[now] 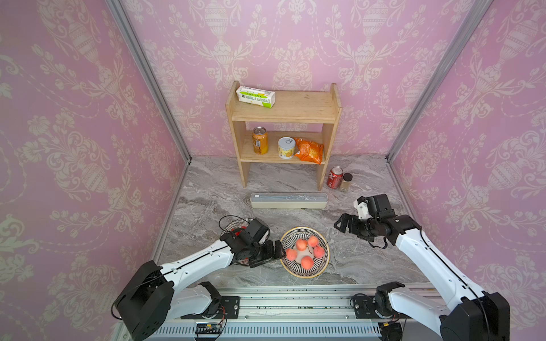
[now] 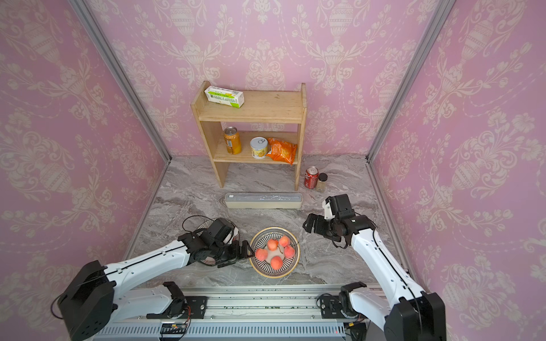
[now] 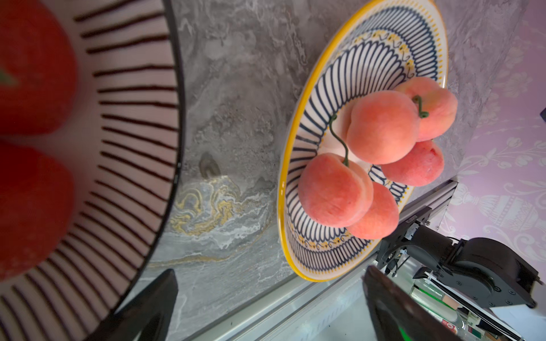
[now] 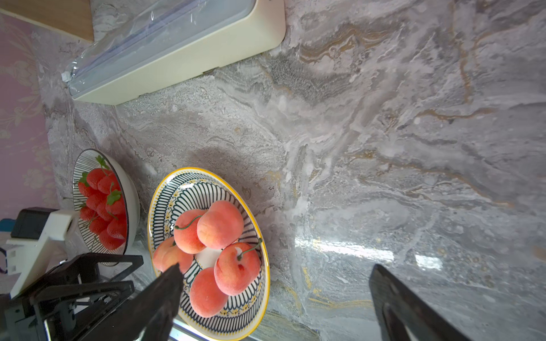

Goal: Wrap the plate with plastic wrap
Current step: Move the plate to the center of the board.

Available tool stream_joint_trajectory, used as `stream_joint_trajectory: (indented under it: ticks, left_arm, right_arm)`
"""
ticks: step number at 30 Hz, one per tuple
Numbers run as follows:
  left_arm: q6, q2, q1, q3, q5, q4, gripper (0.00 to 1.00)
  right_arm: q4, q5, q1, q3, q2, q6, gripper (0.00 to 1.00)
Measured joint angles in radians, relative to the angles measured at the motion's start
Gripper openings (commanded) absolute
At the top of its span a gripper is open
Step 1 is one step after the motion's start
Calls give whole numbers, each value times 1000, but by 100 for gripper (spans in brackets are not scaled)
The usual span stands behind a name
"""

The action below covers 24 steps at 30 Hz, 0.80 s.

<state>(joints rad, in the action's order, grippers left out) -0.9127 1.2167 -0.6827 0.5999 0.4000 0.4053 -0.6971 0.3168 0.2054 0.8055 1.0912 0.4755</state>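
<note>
Plate, top views: sits near the front edge of the marble tabletop with five peaches on it. No film lies over it, so the wrapping looks unstarted.
Plastic wrap, top views: its cream dispenser box lies at the plate's 12 o'clock, broadside to it and well apart. It is likely set that way so film can be drawn straight toward the plate.
Left gripper, top views: at the plate's 9 o'clock, just beside the rim, jaws apart and empty. It is probably just passing by the plate. The box is at its 1 o'clock, well apart.
Right gripper, top views: at the plate's 2 o'clock, jaws apart, nothing held. The box's near end lies at its 10 o'clock, so this arm seems better placed to fetch the wrap.
Striped bowl, top views: holds strawberries at the plate's 10 o'clock, partly under the left arm.
Left wrist view: the fingers are spread wide with bare marble between them. The plate is ahead and the bowl close beside. The wrap is not in sight.
Right wrist view: the fingers are wide apart, with mostly bare marble between them. The box lies beyond them, touching neither, and crinkled clear film shows at its greyish lid.
</note>
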Motion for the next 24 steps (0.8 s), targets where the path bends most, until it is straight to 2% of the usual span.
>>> stream_joint_trajectory:
  ticks: [7, 11, 18, 24]
  left_arm:
    - [154, 93, 230, 28, 13, 6, 99]
    - [228, 174, 315, 96, 20, 3, 99]
    - [300, 204, 380, 192, 25, 2, 99]
    - [313, 179, 429, 212, 34, 0, 99]
  right_arm:
    - [47, 120, 47, -107, 11, 54, 100]
    - [92, 169, 76, -169, 18, 99, 100]
    - [255, 243, 159, -292, 19, 232, 100]
    - [388, 268, 248, -309, 96, 319, 100]
